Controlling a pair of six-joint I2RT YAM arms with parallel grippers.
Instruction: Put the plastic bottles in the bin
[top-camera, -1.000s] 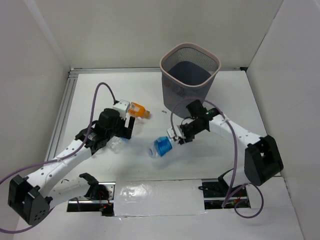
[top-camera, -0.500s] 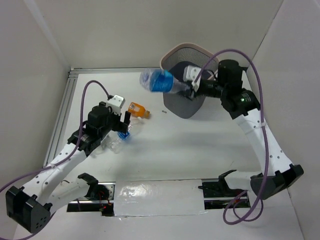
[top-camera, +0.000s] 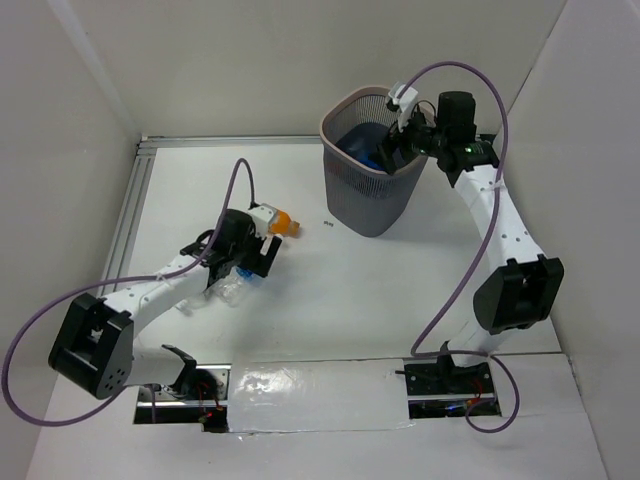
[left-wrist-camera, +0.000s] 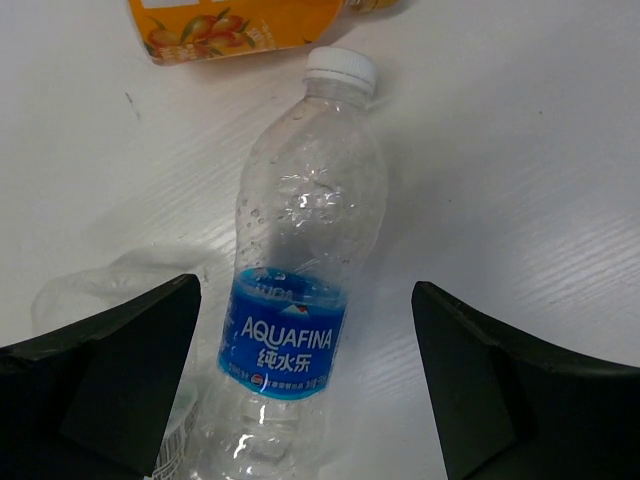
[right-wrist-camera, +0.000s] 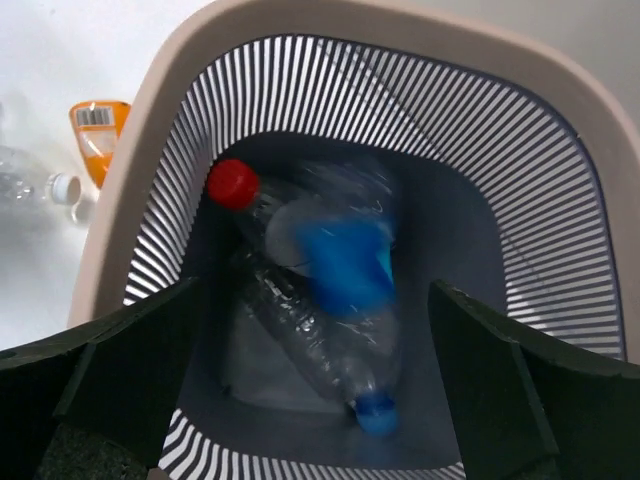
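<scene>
We can read AQUAFINA in white on the blue label (left-wrist-camera: 283, 345) of the clear bottle (left-wrist-camera: 305, 220), with 纯水乐 right under it. The orange bottle (right-wrist-camera: 100, 140) has a barcode, but we can't make out any digits.

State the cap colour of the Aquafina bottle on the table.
White cap, clearest in left wrist view.

Right gripper (top-camera: 390, 157) hung over the far right rim of the bin (top-camera: 370, 205), angled down into it, and a blue shape (top-camera: 362, 150) showed inside the mesh. Across the table (top-camera: 400, 290), the left gripper (top-camera: 256, 264) was down low, right at a clear bottle (top-camera: 231, 289) lying on its side. The short orange bottle (top-camera: 282, 222) lay just beyond, well apart from the bin.
</scene>
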